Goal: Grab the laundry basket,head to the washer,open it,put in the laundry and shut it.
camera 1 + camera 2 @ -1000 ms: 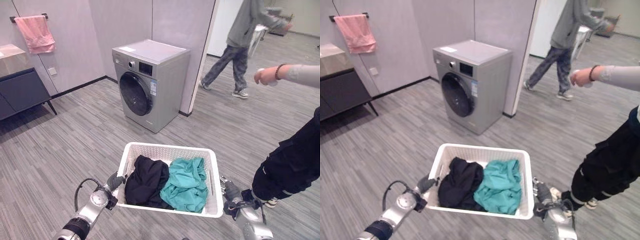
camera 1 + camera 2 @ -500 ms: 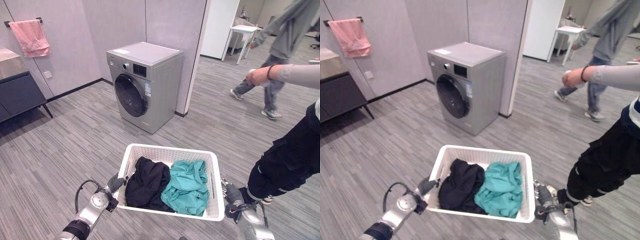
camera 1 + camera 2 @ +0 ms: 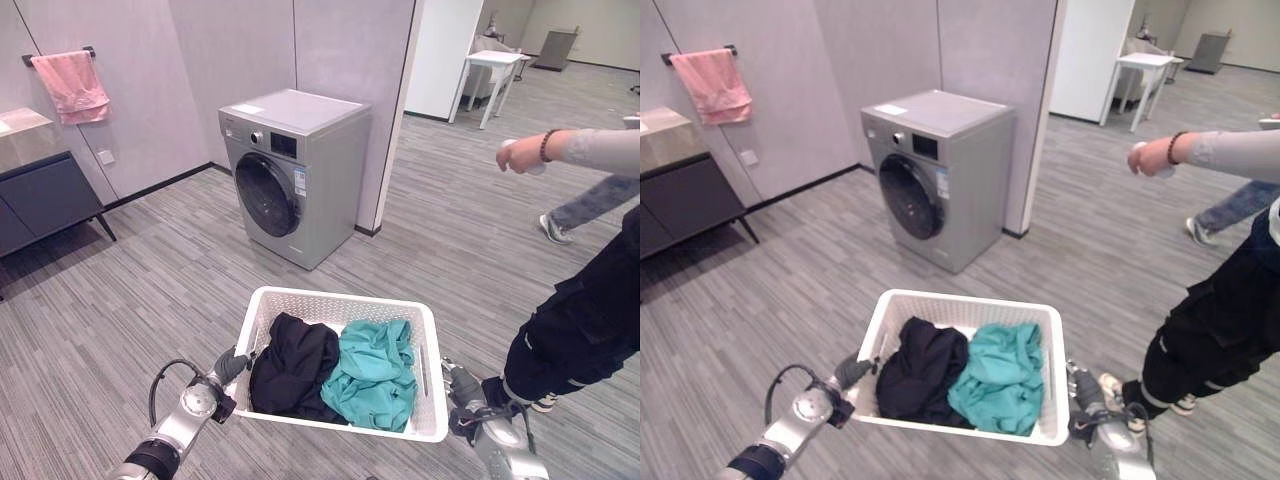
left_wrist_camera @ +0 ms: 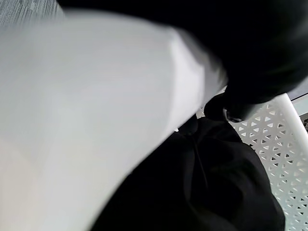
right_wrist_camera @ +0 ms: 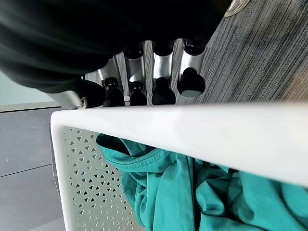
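You have the white laundry basket (image 3: 430,365) carried in front of you, held off the floor between both arms, with the washer (image 3: 296,176) well ahead against the wall and its round door closed. Inside the basket a black garment (image 3: 292,365) lies on your left half and a teal garment (image 3: 375,370) on your right half, the two touching in the middle.

Your left arm reaches forward from the lower left, and the left hand (image 3: 230,364) sits against the basket's left wall just under the rim. From the head cameras you see its dark cover pressed to the plastic and its thumb reaching over the rim, and the left wrist view is mostly blurred white rim with one dark fingertip over the perforated wall, so you cannot tell whether those fingers are curled around the rim or just resting on it.

Your right arm comes in from the lower right, and the right hand (image 5: 144,72) is at the basket's right rim. In the right wrist view its silver fingers (image 5: 163,65) bend down in a row, with their dark tips touching the outer edge of the white rim, so this hand is only against the basket's outside.

A person in black trousers (image 3: 585,325) stands just to your right with one arm stretched out. A pink towel (image 3: 72,85) hangs on the wall at far left, above a dark cabinet (image 3: 40,200).
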